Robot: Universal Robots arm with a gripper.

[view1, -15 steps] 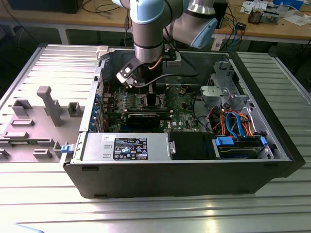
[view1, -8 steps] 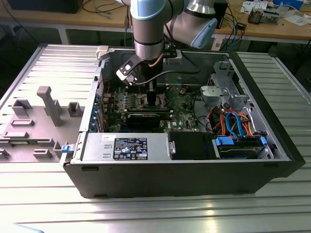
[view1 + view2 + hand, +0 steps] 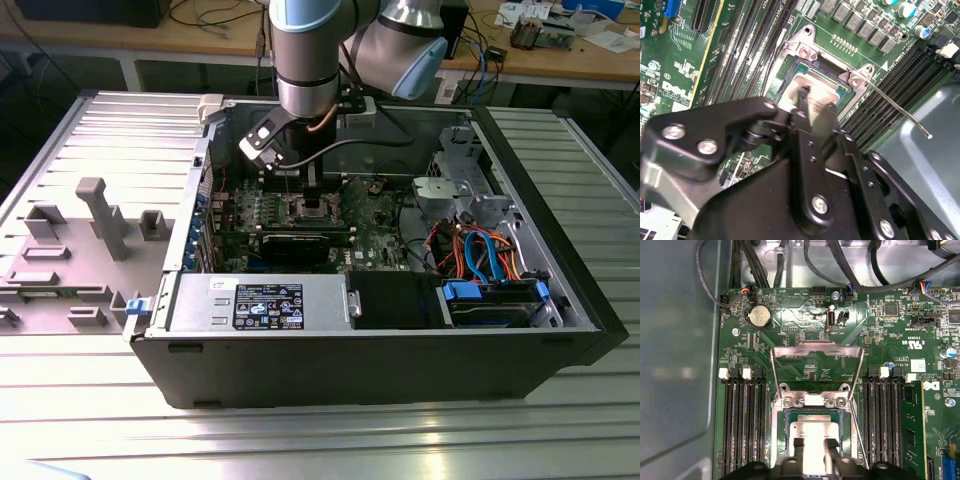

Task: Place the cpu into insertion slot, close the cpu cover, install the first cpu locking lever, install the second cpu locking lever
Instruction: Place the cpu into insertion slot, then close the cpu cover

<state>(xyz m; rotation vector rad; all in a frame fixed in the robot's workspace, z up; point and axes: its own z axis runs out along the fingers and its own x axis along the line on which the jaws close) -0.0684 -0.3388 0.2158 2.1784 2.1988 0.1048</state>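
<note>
In the exterior view I see the arm reaching down into the open computer case (image 3: 400, 345), with the gripper (image 3: 315, 195) low over the green motherboard (image 3: 375, 228), to the exterior view's left of the coloured cables (image 3: 485, 250). In the second wrist view the fingers (image 3: 832, 119) stand a narrow gap apart just above the cpu (image 3: 815, 82), which lies flat in the insertion slot (image 3: 826, 62), and a thin locking lever (image 3: 900, 112) juts out from the slot's corner. In the first wrist view the jaws hold nothing I can make out, their tips over the cpu's silver top, and the cpu cover (image 3: 816, 346) is swung open, back from the slot.
</note>
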